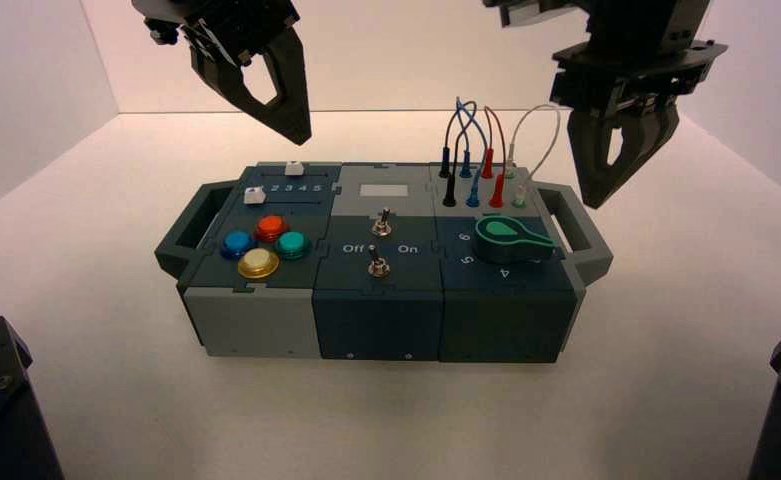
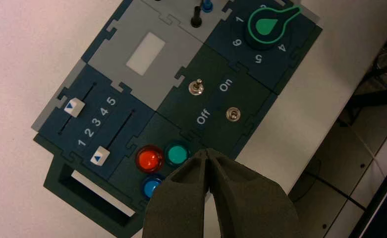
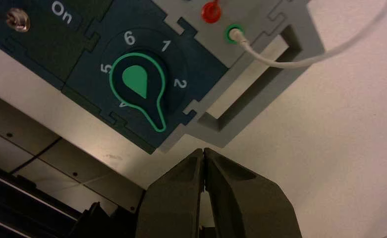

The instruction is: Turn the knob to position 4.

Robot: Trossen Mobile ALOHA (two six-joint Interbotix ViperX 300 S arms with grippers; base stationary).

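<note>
The black and green teardrop knob sits at the front right of the box's top. In the right wrist view its pointer tip lies between the printed 2 and the numeral 4, which the knob half covers. The 4 also shows on the curved dial in the other views. My right gripper hangs shut and empty above the box's right end, clear of the knob. My left gripper is shut and empty, raised above the box's left half.
The box carries several coloured buttons, two white sliders by a 1-5 row, two metal toggle switches by Off/On, and plugged wires at the back right. Handles stick out at both ends.
</note>
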